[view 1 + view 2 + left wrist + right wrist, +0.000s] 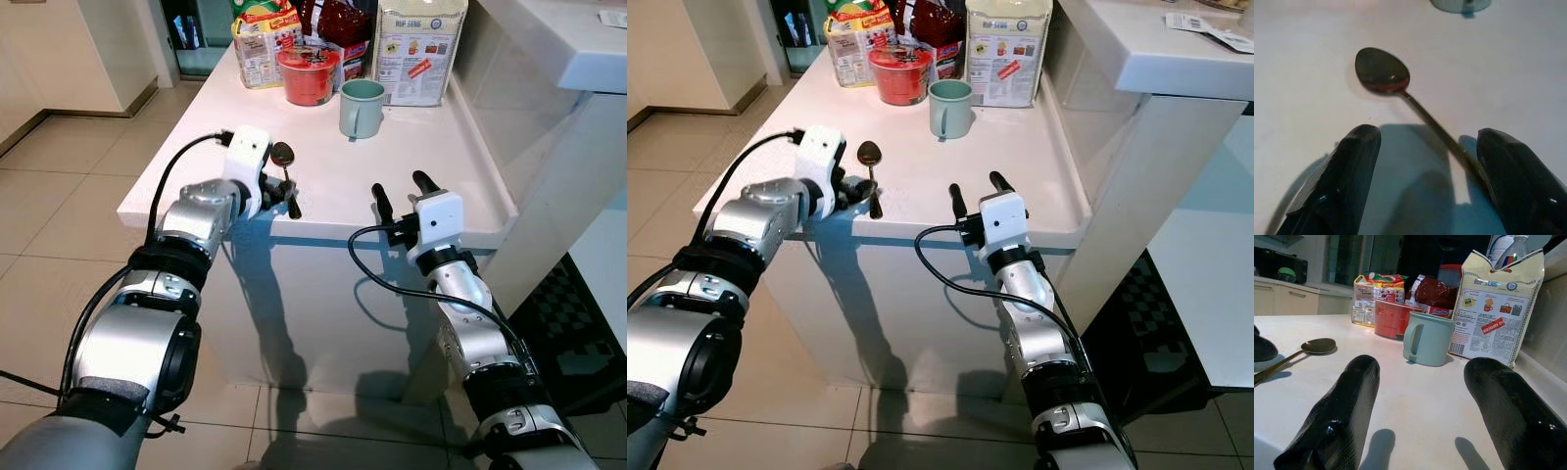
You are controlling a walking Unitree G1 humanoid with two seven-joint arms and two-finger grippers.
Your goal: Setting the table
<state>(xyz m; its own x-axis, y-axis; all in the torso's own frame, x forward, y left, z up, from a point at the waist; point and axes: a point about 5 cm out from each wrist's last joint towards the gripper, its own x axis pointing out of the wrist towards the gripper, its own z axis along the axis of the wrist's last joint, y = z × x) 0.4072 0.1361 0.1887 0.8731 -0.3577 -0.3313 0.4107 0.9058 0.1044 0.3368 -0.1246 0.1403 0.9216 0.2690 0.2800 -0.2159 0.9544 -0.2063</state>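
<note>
Nearest you, at the white worktop's [323, 196] front edge, your left pincer [277, 196] is spread around the handle end of the spoon [285, 166], one finger touching the handle. The spoon lies flat, bowl pointing away toward the mug [361, 107]. Your right pincer [403, 194], also spread, hovers well to the right of the spoon. Beyond the mug stand a red tub [308, 74] and food packets [421, 49].

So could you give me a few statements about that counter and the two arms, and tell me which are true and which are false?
1. The spoon lies between the left tool's open fingers. True.
2. The mug is lying on its side. False: it stands upright.
3. The right tool holds the mug. False: it is open, empty, at the counter's near edge.
4. A red bowl stands beside the mug. True.
</note>
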